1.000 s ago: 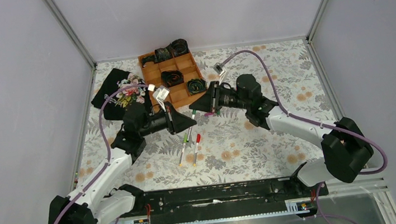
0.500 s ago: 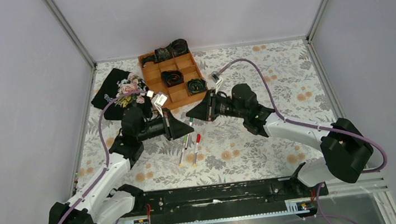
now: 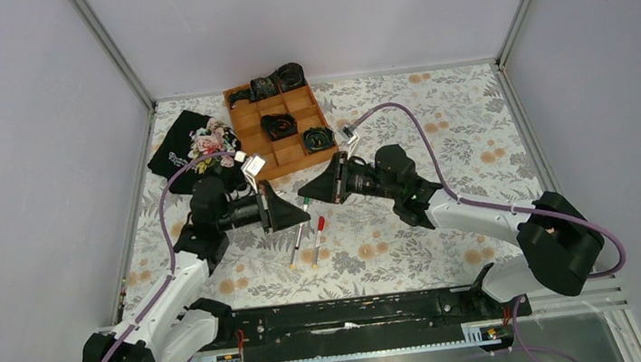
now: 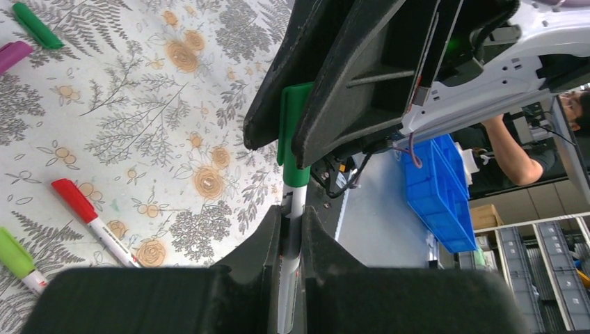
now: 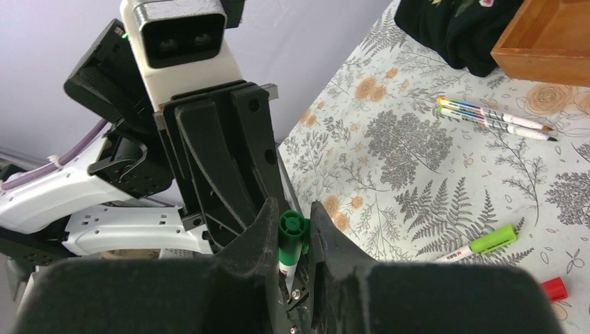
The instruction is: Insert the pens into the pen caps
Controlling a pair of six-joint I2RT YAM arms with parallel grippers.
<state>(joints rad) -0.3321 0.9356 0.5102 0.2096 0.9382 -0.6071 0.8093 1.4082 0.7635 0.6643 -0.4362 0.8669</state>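
Observation:
My left gripper [image 4: 292, 212] is shut on a white pen [image 4: 296, 198] that points away from it. A dark green pen cap [image 4: 292, 132] sits over that pen's far end. The right gripper [image 5: 294, 212] meets it tip to tip, jaws closed round the green cap [image 5: 292, 228]. From above, both grippers [image 3: 302, 212] [image 3: 304, 189] hang just over the cloth's middle. Below them lie a lime-capped pen [image 3: 296, 238] and a red-capped pen [image 3: 317, 236]. Another dark green cap [image 4: 36, 24] and a magenta cap [image 4: 14, 54] lie farther off.
A wooden divided tray [image 3: 291, 157] holding black coiled items stands at the back. A black floral cloth [image 3: 194, 145] lies to its left. Two thin multicoloured pens [image 5: 494, 118] rest near the tray's corner. Grey walls close in the table on three sides.
The right gripper has drawn back slightly together with the left gripper. The green cap now sits on the held pen's end.

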